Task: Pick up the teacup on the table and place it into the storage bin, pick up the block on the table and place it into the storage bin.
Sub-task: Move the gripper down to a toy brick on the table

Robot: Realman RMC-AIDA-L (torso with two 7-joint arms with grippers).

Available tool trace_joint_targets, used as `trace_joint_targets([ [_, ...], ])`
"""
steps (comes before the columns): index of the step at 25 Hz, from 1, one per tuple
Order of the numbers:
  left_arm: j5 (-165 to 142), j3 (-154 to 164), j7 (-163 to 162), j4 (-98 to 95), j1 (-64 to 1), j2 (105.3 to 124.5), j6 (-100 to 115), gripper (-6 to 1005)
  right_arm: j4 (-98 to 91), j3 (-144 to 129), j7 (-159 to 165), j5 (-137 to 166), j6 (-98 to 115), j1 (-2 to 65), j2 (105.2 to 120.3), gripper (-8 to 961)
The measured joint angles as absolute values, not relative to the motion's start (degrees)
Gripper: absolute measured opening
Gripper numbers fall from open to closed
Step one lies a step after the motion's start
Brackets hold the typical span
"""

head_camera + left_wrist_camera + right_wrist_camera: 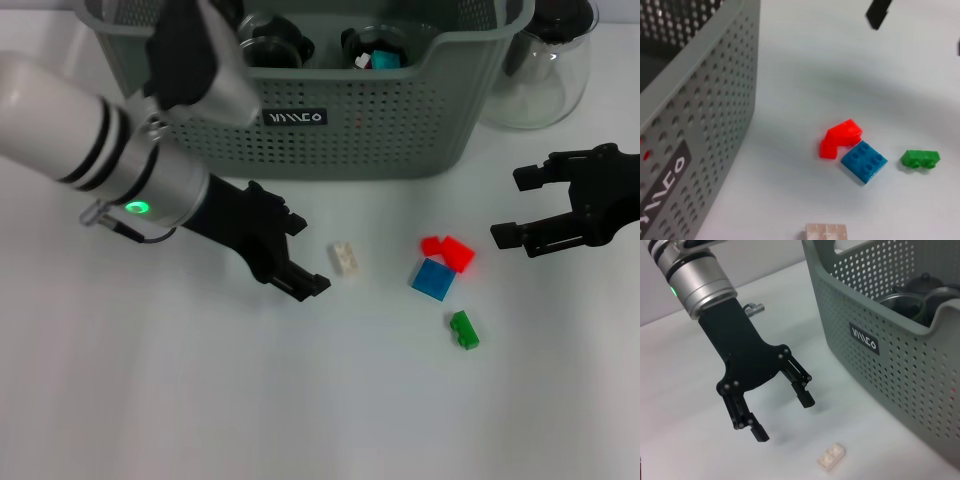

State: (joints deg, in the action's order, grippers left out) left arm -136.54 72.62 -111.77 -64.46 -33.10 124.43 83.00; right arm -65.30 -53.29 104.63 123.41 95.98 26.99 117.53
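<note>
Centrally at the table's far edge stands the grey-green perforated plastic storage bin [330,120], its black label [294,117] bearing unclear white lettering; dark teacups [275,42] sit inside. Just beside a small cream block [345,258], the left gripper [292,253] hovers wide open, empty. Red [448,251], blue [433,279] and green [463,329] blocks lie near the open, empty right gripper [512,207].
</note>
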Motion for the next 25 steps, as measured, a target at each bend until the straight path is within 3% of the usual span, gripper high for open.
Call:
trace_joint_targets([
  [25,-145.1,93.5,-133.8,-59.3,-42.2,124.61,69.7,859,-64.9,-52.6,104.5,125.7,95.8,27.4,117.6,946],
])
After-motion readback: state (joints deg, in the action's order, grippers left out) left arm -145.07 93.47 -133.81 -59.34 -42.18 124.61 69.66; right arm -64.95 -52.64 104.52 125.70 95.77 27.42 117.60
